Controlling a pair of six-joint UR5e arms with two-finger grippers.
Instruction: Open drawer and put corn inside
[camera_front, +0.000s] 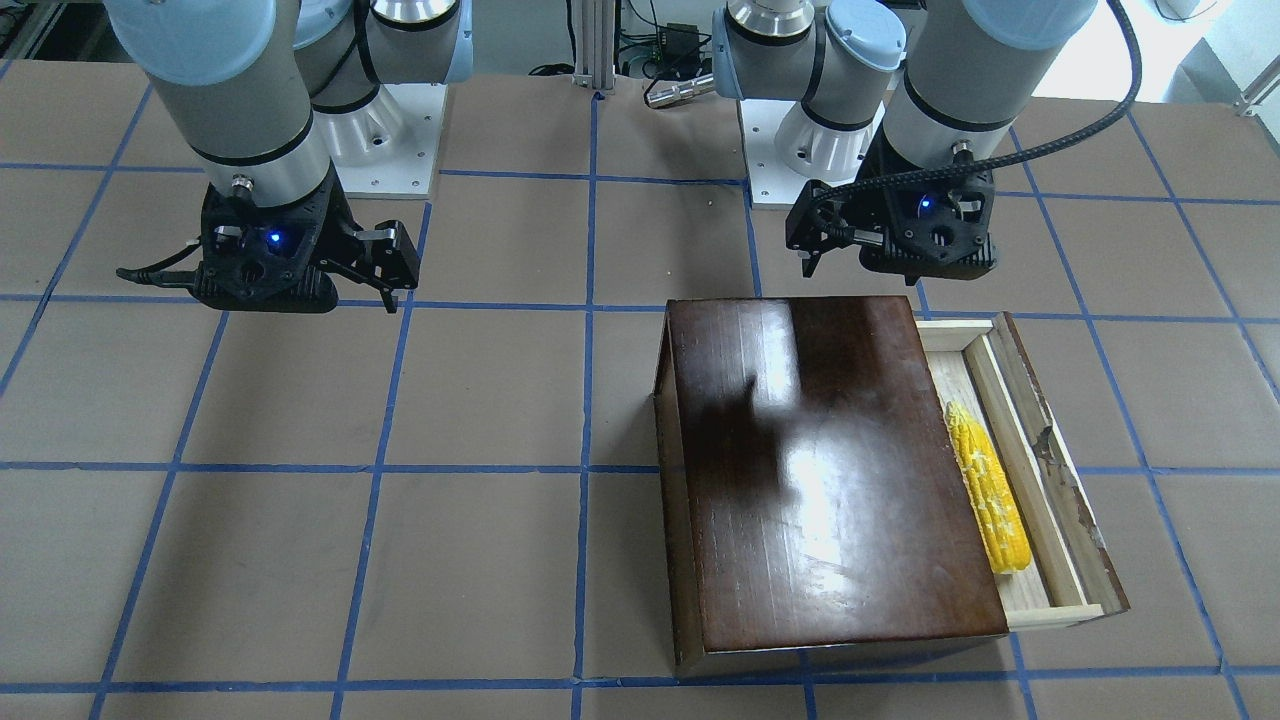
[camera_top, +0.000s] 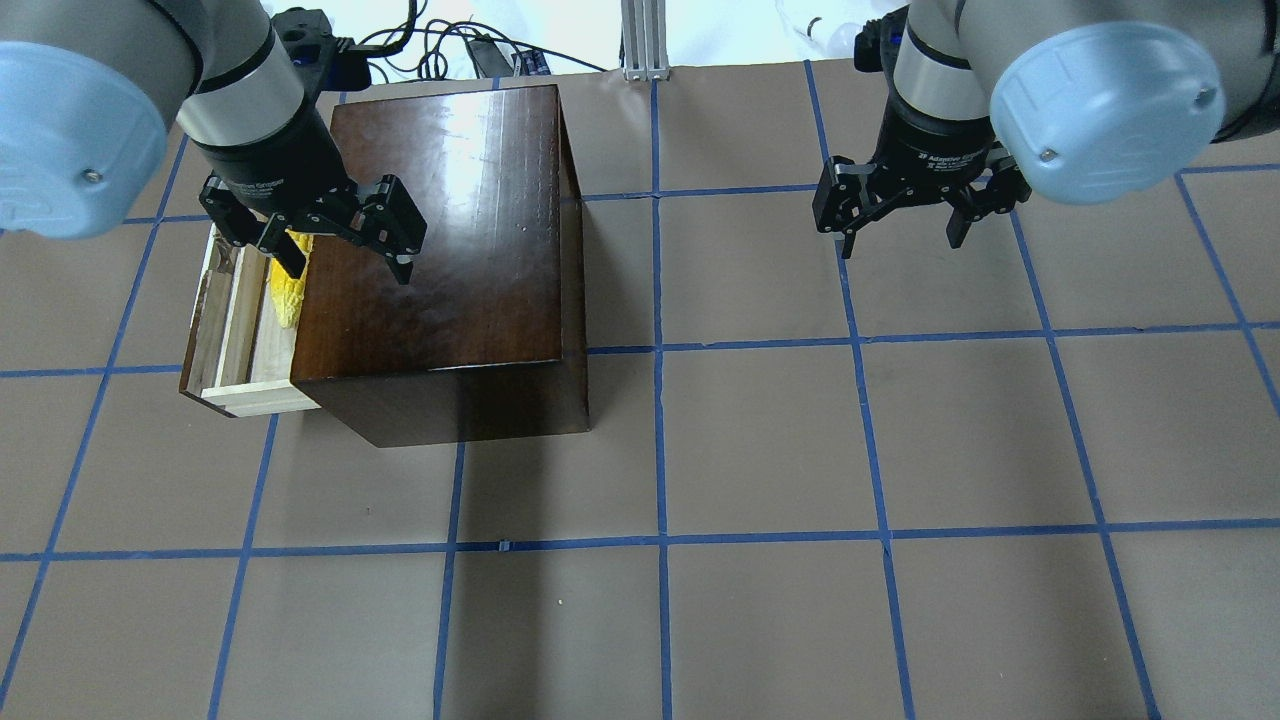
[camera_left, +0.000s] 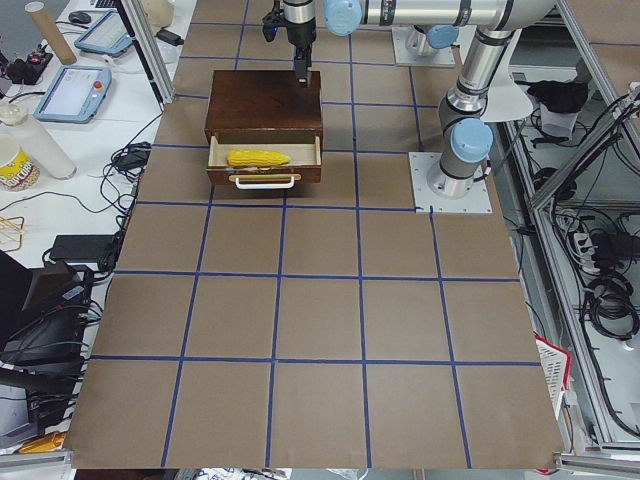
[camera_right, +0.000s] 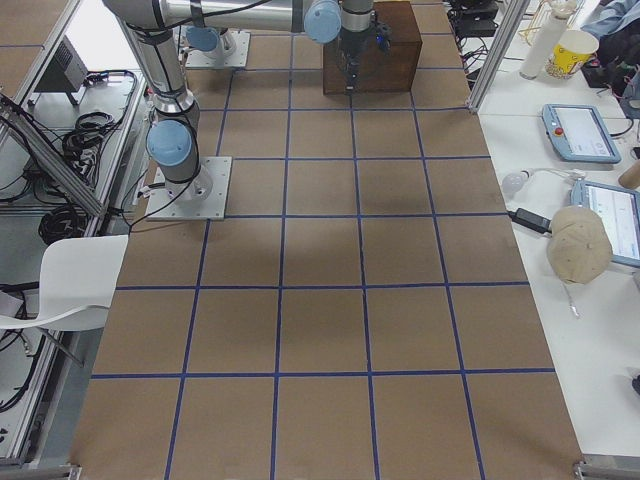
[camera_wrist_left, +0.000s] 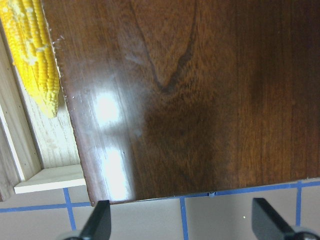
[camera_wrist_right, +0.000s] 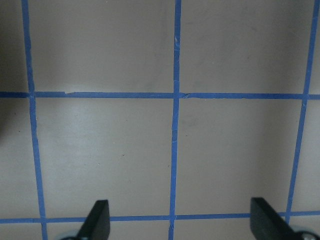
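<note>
The dark-brown box (camera_top: 440, 230) stands on the table's left half with its drawer (camera_top: 232, 340) pulled out to the left. The yellow corn (camera_front: 988, 490) lies lengthwise inside the drawer's pale wooden tray (camera_front: 1060, 612). It also shows in the left wrist view (camera_wrist_left: 32, 50) and in the exterior left view (camera_left: 258, 158). My left gripper (camera_top: 345, 262) is open and empty. It hovers above the box's top near the drawer side, and one finger hides part of the corn from overhead. My right gripper (camera_top: 900, 240) is open and empty above bare table, far to the right.
The brown table (camera_top: 760, 440) carries a grid of blue tape lines. The arm bases (camera_front: 380, 130) stand at the robot's side of the table. Side benches hold tablets, cables and a cup (camera_left: 15, 165), off the table.
</note>
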